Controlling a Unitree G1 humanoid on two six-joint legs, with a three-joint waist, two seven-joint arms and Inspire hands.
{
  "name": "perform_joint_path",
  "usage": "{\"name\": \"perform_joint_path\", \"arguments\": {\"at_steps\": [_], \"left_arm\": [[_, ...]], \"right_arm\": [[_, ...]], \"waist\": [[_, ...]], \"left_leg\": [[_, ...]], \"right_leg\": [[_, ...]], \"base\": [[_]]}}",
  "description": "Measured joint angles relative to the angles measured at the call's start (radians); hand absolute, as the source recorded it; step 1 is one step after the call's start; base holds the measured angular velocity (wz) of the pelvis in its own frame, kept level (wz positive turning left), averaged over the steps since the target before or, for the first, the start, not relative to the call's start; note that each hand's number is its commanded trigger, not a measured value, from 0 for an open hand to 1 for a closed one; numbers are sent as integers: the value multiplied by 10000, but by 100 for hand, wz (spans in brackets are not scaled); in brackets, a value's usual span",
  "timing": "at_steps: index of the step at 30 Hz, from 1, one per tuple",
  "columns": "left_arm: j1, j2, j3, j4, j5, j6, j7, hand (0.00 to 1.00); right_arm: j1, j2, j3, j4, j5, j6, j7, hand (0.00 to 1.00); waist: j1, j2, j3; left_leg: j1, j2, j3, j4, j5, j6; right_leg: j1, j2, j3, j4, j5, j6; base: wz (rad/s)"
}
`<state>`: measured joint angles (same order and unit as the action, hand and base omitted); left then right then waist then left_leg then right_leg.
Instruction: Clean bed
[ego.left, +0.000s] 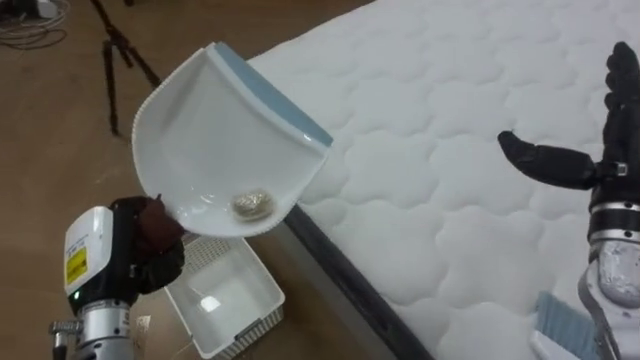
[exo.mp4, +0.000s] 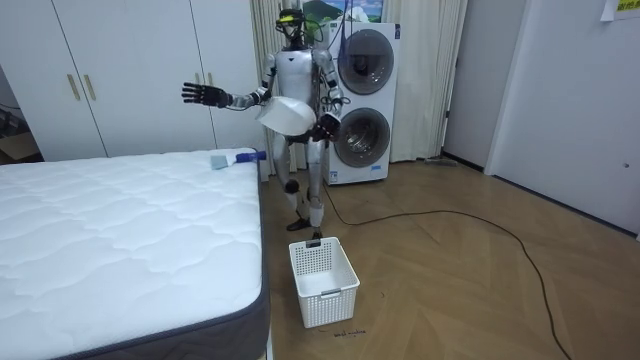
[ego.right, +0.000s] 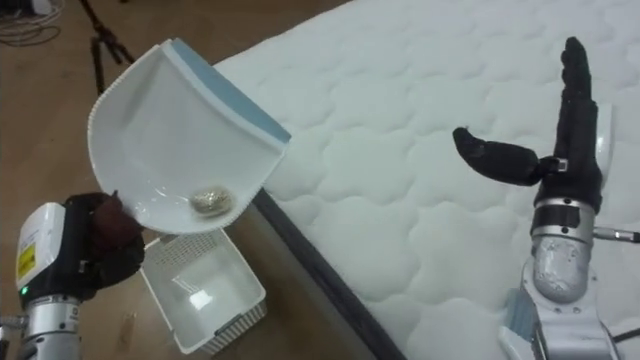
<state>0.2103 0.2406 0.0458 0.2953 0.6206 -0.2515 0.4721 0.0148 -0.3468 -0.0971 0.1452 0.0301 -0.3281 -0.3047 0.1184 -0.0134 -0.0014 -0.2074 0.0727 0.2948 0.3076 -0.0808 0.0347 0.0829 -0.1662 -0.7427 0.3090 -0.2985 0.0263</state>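
Note:
My left hand (ego.left: 145, 245) is shut on the handle of a white dustpan (ego.left: 215, 140) with a blue front lip. It holds the pan tilted up beside the bed's edge. A small crumpled scrap (ego.left: 252, 205) lies in the pan's low end. Straight below, a white basket (ego.left: 225, 300) stands on the floor. My right hand (ego.left: 612, 150) is open, thumb spread, raised over the white quilted mattress (ego.left: 450, 100). A light blue brush (ego.left: 560, 325) lies on the mattress by my right forearm. In the room view I stand at the bed's far corner, dustpan (exo.mp4: 288, 115) at waist height.
A dark tripod (ego.left: 115, 50) stands on the wood floor beyond the dustpan. Stacked washing machines (exo.mp4: 365, 100) are behind me and white wardrobes (exo.mp4: 130, 70) line the wall. The basket (exo.mp4: 322, 280) sits on the floor close to the bed's side.

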Motion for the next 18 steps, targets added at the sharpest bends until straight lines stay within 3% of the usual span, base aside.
{"name": "perform_joint_path", "arguments": {"at_steps": [5, 6, 8, 9, 10, 11, 13, 14, 15, 16, 17, 18], "left_arm": [[141, -14, 160, -2, -56, -205, 380, 100], [141, -49, 159, -1, -59, -257, 392, 100], [131, -83, 159, -5, -54, -400, 394, 100], [73, -79, 144, -14, -16, -442, 411, 100], [57, -86, 137, -11, -5, -446, 434, 100], [53, -110, 137, -12, -6, -447, 454, 100], [-23, 20, 134, -2, -32, -451, 483, 100], [-61, 100, 85, 22, -96, -450, 482, 100], [-82, 179, 30, 85, -314, -459, 482, 100], [-181, 218, -69, 322, -646, -470, 483, 100], [-225, 271, -113, 443, -801, -474, 475, 100], [-341, 294, -132, 645, -1100, -479, 460, 100]], "right_arm": [[48, 16, 518, -85, -20, 8, 20, 0], [63, 17, 736, -78, -17, 14, 15, 0], [120, 89, 977, -68, -39, 34, -6, 0], [108, 235, 1056, -68, -38, 33, -30, 0], [101, 392, 1170, -60, -56, 32, -17, 0], [91, 437, 1194, -58, -111, 31, 13, 0], [82, 484, 1211, -60, -384, 25, 26, 0], [85, 481, 1209, -51, -365, 25, 6, 0], [77, 482, 1215, -17, -346, 22, -6, 0], [74, 481, 1240, 79, -351, 23, -32, 0], [103, 490, 1276, 120, -362, 31, -41, 0], [135, 441, 1319, 161, -369, 28, -28, 0]], "waist": [[405, 7, 6], [473, 56, 9], [477, 122, 9], [347, 121, 14], [198, 142, 34], [155, 156, 47], [-109, 191, 93], [-309, 148, 99], [-435, 46, 96], [-591, 15, 122], [-649, -22, 112], [-858, -29, 153]], "left_leg": [[65, -330, -86, -25, -130, 101], [42, -403, -180, -8, -232, 141], [40, -626, -675, -23, -300, 206], [45, -770, -1272, 20, -331, 279], [29, -1046, -2252, -13, -331, 378], [17, -1121, -2675, -33, -305, 379], [-181, -1368, -4116, -66, -63, 192], [-212, -1438, -4391, -50, -12, 169], [-255, -1593, -4795, 11, 37, 101], [-300, -1768, -5293, 251, -74, -32], [-361, -1837, -5355, 410, -143, -95], [-521, -1684, -4901, 716, -227, -104]], "right_leg": [[174, -209, -121, 225, 82, 207], [142, -290, -167, 559, 58, 236], [-60, -573, 155, 1515, 63, 227], [-522, -750, 930, 2471, 117, 168], [-997, -547, 2266, 2867, -101, 35], [-1259, -286, 2852, 2759, -261, -36], [-2362, 470, 4280, 1835, -272, -40], [-2633, 527, 4668, 1593, -165, -43], [-3085, 572, 5376, 1158, 265, 76], [-3281, 609, 5817, 767, 994, 229], [-3210, 553, 5841, 720, 1241, 254], [-3085, 653, 5628, 692, 1423, -76]], "base": [[16], [34], [63], [103], [104], [105], [136], [160], [152], [145], [151], [124]]}}
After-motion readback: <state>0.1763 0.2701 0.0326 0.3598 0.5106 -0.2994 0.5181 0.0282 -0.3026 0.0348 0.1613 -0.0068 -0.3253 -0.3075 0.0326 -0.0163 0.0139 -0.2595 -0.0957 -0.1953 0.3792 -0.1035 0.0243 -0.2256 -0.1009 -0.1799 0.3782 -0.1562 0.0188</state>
